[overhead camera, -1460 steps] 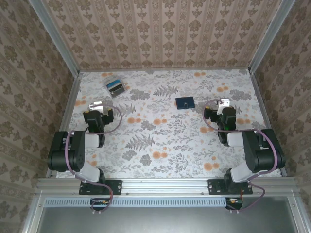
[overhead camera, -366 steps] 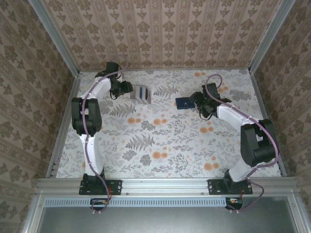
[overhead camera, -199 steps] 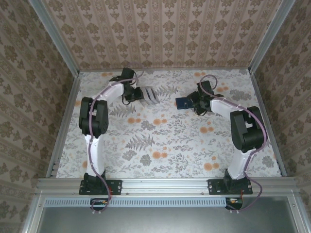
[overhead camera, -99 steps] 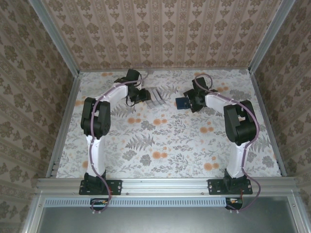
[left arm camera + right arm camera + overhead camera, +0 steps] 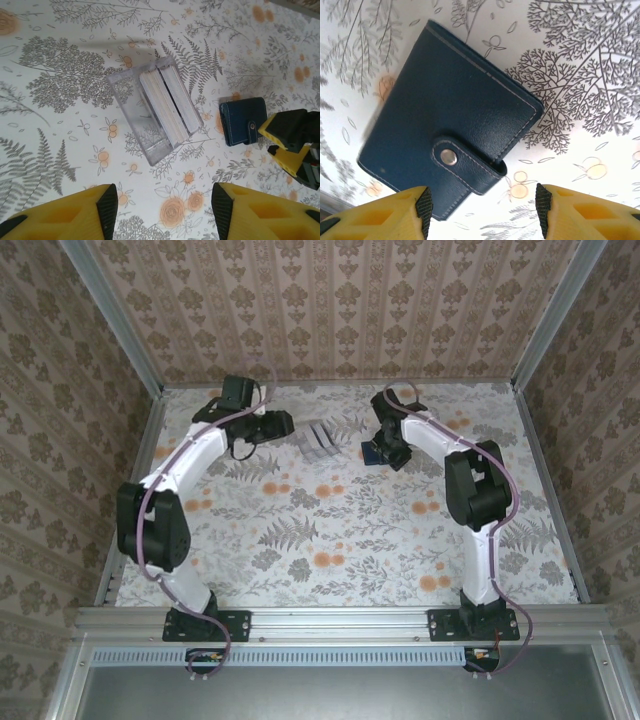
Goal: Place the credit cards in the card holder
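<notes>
The card holder (image 5: 450, 110) is a dark navy case lying shut on the flowered table, its snap tab (image 5: 465, 162) fastened. My right gripper (image 5: 482, 210) hovers open just over its tab edge, nothing between the fingers. From above, the card holder (image 5: 372, 452) peeks out beside the right gripper (image 5: 392, 450). The credit cards (image 5: 167, 102) stand edge-up in a clear slotted rack (image 5: 131, 100), showing pale edges. My left gripper (image 5: 162, 210) is open above the table, short of the rack. The card holder (image 5: 242, 120) lies right of the rack.
The rack (image 5: 320, 435) sits at the back middle of the table, between the left gripper (image 5: 283, 426) and the card holder. The right gripper's yellow fingers (image 5: 290, 135) show beside the card holder. Patterned walls close in the back and both sides.
The rack has been shifted from the far back left towards the card holder. The left gripper has now drawn back from it. The right arm has swung round over the card holder.
</notes>
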Controlling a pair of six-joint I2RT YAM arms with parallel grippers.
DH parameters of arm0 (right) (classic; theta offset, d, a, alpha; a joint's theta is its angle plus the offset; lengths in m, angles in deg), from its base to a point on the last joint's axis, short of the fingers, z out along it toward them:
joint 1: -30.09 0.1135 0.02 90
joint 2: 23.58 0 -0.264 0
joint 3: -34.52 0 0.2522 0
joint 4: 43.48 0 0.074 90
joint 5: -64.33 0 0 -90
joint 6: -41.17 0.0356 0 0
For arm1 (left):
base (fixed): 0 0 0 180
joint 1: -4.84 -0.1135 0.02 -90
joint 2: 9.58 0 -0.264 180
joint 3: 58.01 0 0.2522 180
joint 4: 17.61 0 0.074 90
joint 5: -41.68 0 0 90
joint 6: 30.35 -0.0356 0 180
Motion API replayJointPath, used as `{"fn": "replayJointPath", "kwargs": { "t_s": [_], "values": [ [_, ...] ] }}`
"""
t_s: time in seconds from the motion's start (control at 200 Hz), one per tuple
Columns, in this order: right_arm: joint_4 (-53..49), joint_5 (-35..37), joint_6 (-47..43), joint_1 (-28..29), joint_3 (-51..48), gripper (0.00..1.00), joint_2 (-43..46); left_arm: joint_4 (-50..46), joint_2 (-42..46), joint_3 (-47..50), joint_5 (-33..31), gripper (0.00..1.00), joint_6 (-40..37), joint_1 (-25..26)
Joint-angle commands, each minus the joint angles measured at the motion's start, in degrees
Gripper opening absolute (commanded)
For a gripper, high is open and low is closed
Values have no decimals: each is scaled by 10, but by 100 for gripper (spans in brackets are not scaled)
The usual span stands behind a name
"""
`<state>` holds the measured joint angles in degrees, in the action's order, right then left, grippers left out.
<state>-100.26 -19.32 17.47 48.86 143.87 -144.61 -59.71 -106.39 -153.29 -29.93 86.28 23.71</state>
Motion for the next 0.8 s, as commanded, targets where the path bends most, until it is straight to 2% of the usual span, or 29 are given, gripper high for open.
{"fn": "replayJointPath", "kwargs": {
  "t_s": [0.0,0.14,0.29,0.53,0.795],
  "values": [
    [-14,66,-156,6,13,59,-7,-8,46,42,-32,58,-21,-9],
    [43,47,-317,8,0,59,-10,-7,114,104,-51,59,-28,-24],
    [65,24,-404,6,-24,54,-12,-11,164,147,-62,61,-34,-40],
    [65,-7,-453,3,-29,51,-30,-29,199,172,-59,62,-42,-53],
    [56,-7,-490,0,-32,33,-29,-36,217,184,-52,62,-42,-54]
  ]
}}
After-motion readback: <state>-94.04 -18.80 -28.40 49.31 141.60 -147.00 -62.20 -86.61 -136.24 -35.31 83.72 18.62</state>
